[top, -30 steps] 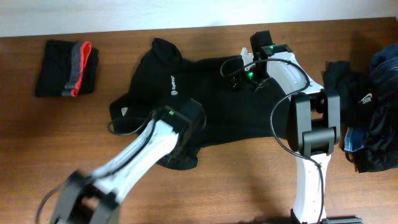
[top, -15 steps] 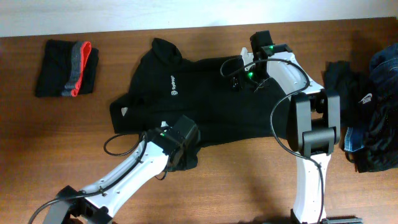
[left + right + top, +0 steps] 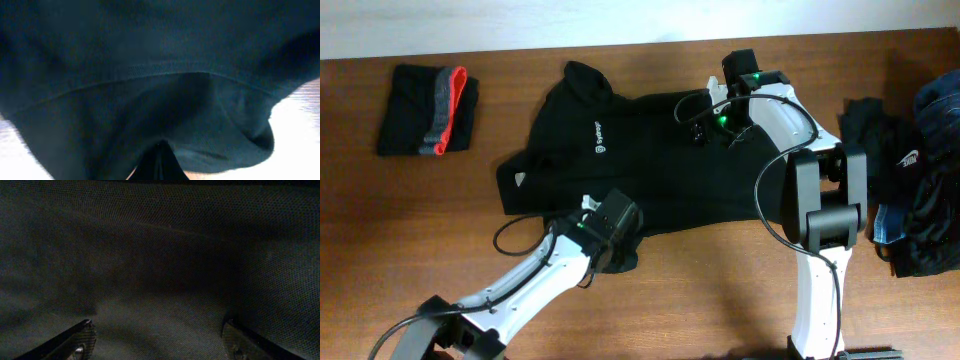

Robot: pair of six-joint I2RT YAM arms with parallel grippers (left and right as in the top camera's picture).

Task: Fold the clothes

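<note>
the wooden table (image 3: pixel 720 290) carries a big black shirt (image 3: pixel 650 165) spread across its middle, white logo (image 3: pixel 599 143) up. a heap of dark and blue clothes (image 3: pixel 925 200) sits at the right edge and a folded grey-red stack (image 3: pixel 425 110) far left, both apart from the shirt. the left gripper (image 3: pixel 159 160) rests shut and empty on the shirt's near sleeve. the right gripper (image 3: pixel 160 340) stands spread over fabric by the far edge.

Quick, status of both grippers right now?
Left gripper: closed, resting empty on the near sleeve of the large black short-sleeved fabric shirt.
Right gripper: open wide against that shirt, holding nothing.
</note>
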